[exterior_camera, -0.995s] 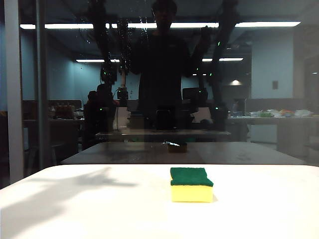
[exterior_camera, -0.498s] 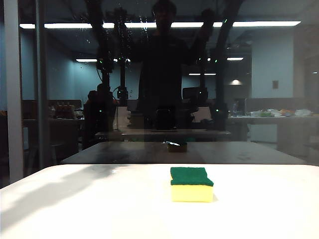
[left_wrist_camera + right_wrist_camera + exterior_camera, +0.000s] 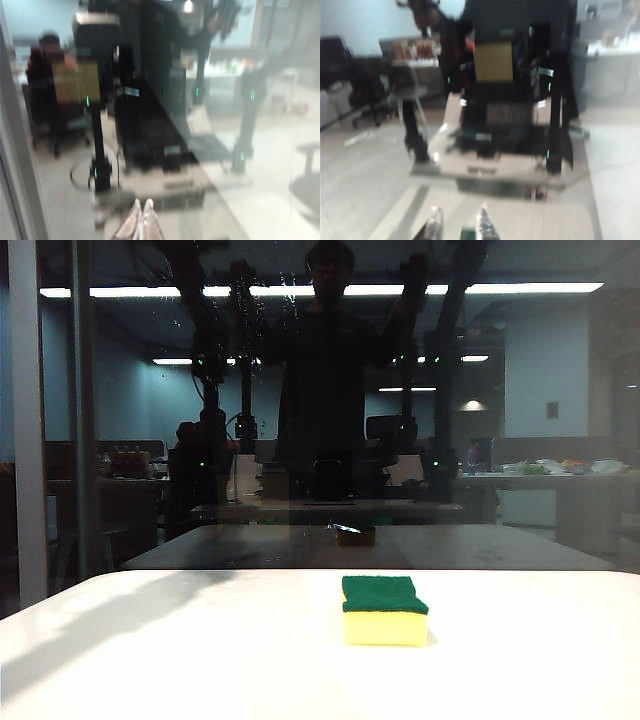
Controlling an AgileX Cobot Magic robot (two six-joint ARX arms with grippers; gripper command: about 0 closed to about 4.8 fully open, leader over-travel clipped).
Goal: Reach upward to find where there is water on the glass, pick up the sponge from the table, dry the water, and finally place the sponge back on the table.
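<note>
exterior view: the sponge (image 3: 384, 610) lies flat on the white bench (image 3: 150, 660), green scouring side up, yellow foam facing the camera, a little right of the middle and near the glass (image 3: 560, 390). nothing touches it. the glass stands upright along the far edge of the bench, dark and mirror-like, with a pale grey frame bar (image 3: 27, 420) at the left. the water (image 3: 265, 300) shows as small glinting droplets and thin vertical streaks high on the pane, left of centre, at about the height of the long reflected light strips. neither of my tools is seen directly here; only dark mirrored arm shapes appear in the pane.

left wrist view: blurred. my left tool (image 3: 140, 222) points at the glass, its two pale fingertips (image 3: 131, 225) pressed together with no gap and nothing between them. beyond it only the reflected room is seen. sponge not in this view.

right wrist view: also blurred. my right tool (image 3: 459, 225) faces the glass, its two fingertips (image 3: 485, 222) standing apart with a clear gap. a small dark green patch sits low between them; i cannot tell what it is. nothing is clamped.
</note>
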